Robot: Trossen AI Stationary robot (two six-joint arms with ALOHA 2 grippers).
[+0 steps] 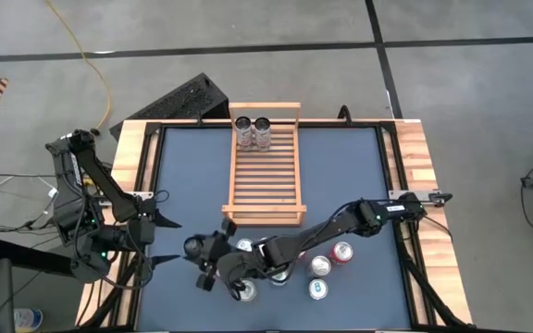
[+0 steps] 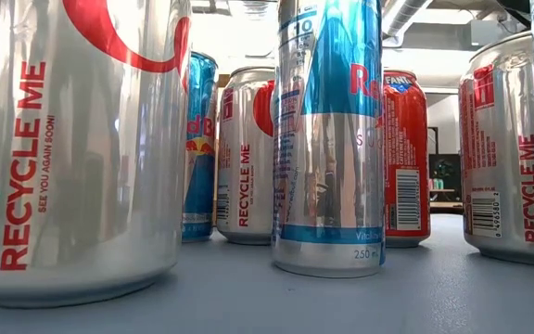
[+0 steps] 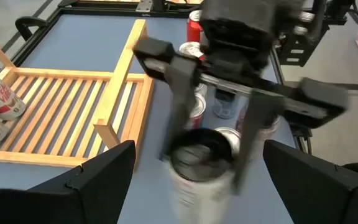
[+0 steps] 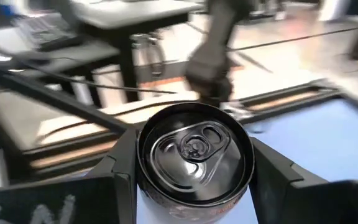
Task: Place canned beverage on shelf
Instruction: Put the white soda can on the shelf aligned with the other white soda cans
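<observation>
The shelf (image 1: 265, 166) lies at the table's far middle, and two cans (image 1: 253, 132) stand upright at its far end. My right gripper (image 1: 209, 262) reaches to the near left of the table and is shut on a black-topped can (image 3: 197, 162); the same can's lid (image 4: 194, 152) fills the right wrist view. My left gripper (image 1: 167, 241) waits open at the table's left edge and faces that can, with nothing between its fingers. My right gripper pinches the can's side wall just under the top rim (image 4: 145, 186) between its two fingers (image 3: 178, 93), one on each side. The fingers come nearly level from the table's right. The can is tilted, its lid turned toward the left arm.
Several more cans (image 1: 327, 268) stand on the blue table near its front edge, under and beside the right arm; the low view shows them close up (image 2: 327, 139). A wooden frame (image 1: 415, 166) borders the table. The shelf's near slats (image 3: 73, 106) are bare.
</observation>
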